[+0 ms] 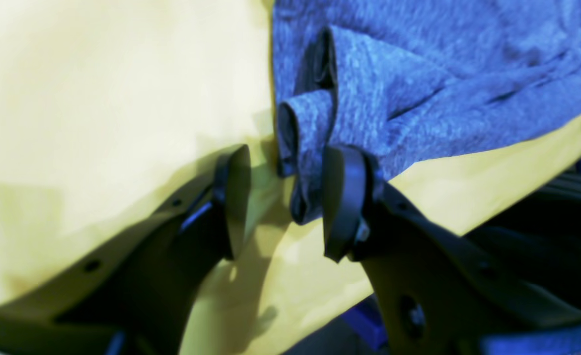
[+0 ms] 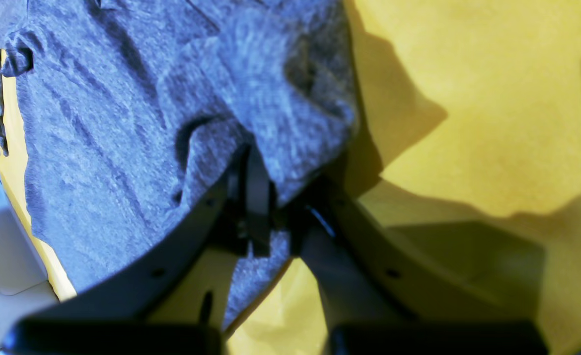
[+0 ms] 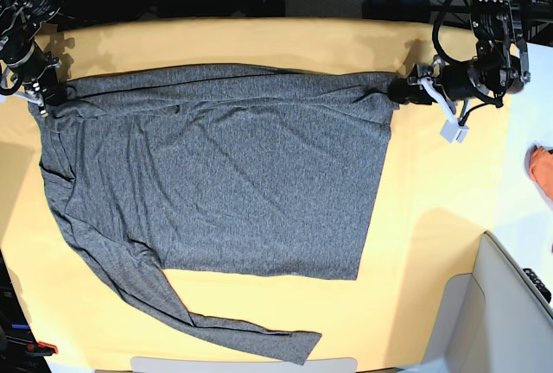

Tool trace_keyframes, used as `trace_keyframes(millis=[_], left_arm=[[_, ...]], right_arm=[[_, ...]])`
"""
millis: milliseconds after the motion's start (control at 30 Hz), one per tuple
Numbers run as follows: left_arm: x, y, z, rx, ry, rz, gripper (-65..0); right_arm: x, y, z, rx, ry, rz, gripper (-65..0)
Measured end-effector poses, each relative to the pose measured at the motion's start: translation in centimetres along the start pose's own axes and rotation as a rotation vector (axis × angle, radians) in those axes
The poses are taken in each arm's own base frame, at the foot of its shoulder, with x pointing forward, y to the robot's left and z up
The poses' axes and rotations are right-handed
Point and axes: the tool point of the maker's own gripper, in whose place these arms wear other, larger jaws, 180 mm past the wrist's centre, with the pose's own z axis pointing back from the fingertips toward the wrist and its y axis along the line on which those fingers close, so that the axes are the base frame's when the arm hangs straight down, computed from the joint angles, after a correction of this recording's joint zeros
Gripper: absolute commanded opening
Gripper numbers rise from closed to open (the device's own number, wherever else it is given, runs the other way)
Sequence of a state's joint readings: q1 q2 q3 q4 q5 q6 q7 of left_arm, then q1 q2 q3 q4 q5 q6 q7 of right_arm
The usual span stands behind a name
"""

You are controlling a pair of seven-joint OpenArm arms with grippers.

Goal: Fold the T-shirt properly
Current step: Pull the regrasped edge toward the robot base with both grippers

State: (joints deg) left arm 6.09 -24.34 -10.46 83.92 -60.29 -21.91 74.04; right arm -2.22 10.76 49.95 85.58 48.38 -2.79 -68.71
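Note:
The grey T-shirt (image 3: 225, 174) lies spread on the yellow cloth (image 3: 432, 218), one long sleeve trailing along the front edge. In the base view my right gripper (image 3: 43, 101) is at the shirt's far-left corner. Its wrist view shows the gripper (image 2: 256, 197) shut on a bunched fold of the T-shirt (image 2: 123, 123). My left gripper (image 3: 399, 90) is at the shirt's far-right corner. In the left wrist view this gripper (image 1: 286, 202) is open, with a rolled edge of the T-shirt (image 1: 394, 74) between its fingers, against the right-hand finger (image 1: 342, 197).
The yellow cloth (image 1: 98, 98) covers the whole table. A white connector (image 3: 451, 129) hangs from the arm on the right of the base view. An orange object (image 3: 541, 166) sits at the right edge, on the white surface (image 3: 510, 295) beside the table.

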Motion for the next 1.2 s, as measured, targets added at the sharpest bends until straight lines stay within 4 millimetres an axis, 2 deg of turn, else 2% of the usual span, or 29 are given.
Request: trace_keyframes(millis=[300, 733, 767, 933, 1200], left_arm=[[-0.1, -0.3, -0.7, -0.026, -0.01, 0.029, -41.2], [-0.2, -4.1, -3.4, -0.108, 0.019, -0.022, -42.4], [-0.2, -4.2, -3.5, -0.111, 0.02, -0.023, -44.3], [-0.6, -4.0, -3.7, -0.102, 0.03, -0.016, -65.0], [-0.9, -3.8, -3.1, -0.08, 0.036, -0.036, -64.4]], right_arm=[[0.1, 0.0, 0.0, 0.002, 0.0, 0.0, -65.0], [0.0, 0.0, 0.0, 0.004, 0.001, -0.004, -65.0], [0.0, 0.0, 0.0, 0.003, 0.002, -0.004, -65.0], [0.0, -0.1, 0.0, 0.002, 0.002, -0.004, -65.0], [0.0, -0.6, 0.4, -0.003, 0.004, 0.012, -65.0]])
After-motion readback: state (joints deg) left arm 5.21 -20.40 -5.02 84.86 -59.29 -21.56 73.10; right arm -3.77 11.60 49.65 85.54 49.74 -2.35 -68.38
